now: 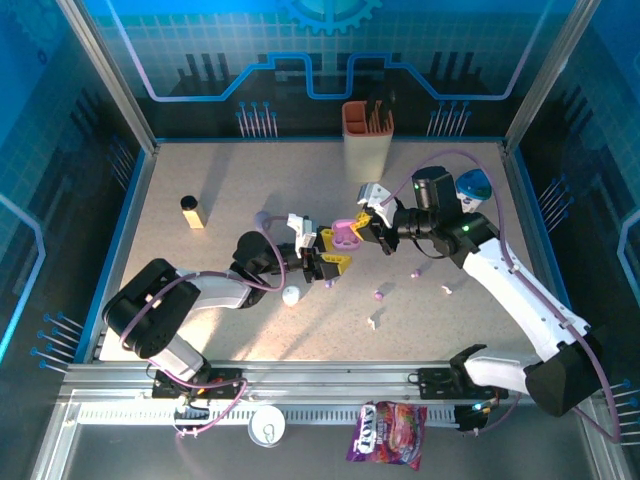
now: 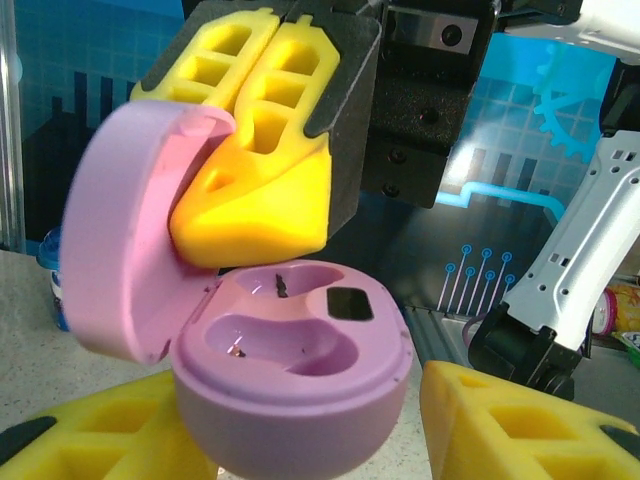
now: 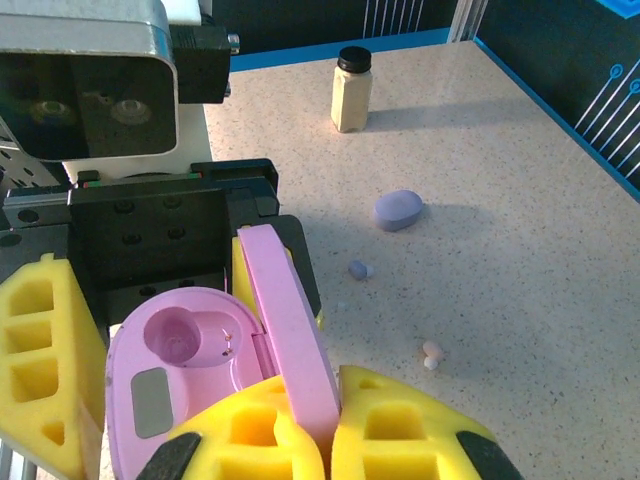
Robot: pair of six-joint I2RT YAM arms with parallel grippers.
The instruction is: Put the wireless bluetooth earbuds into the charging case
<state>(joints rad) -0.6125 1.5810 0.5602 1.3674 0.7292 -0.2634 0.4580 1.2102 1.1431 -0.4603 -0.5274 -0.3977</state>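
Nearest both wrist cameras, we saw an open pink charging case (image 2: 300, 380) between the two arms. The right gripper (image 3: 330, 430) was clamped on the case's raised lid (image 3: 285, 320). The left gripper (image 2: 300, 432) sat loosely around the base, with a sliver of gap at one pad, so we judged it released rather than gripping. Both wells in the case were bare.

We judged the step in hand to be presenting the opened case, with no bud loaded yet. The next move would call for one arm to steady the case alone while the other pinched an earbud and lined it up with a well.

Farther out, the earbuds lay loose on the tabletop (image 3: 520, 200): a purple earbud (image 3: 358, 269) and a pale earbud (image 3: 432, 354), well apart from the case. A closed lilac case (image 3: 398, 209) lay beyond them.

The buds were too small for us to tell which well each would suit. The case's underside and the left pads' contact were hidden.
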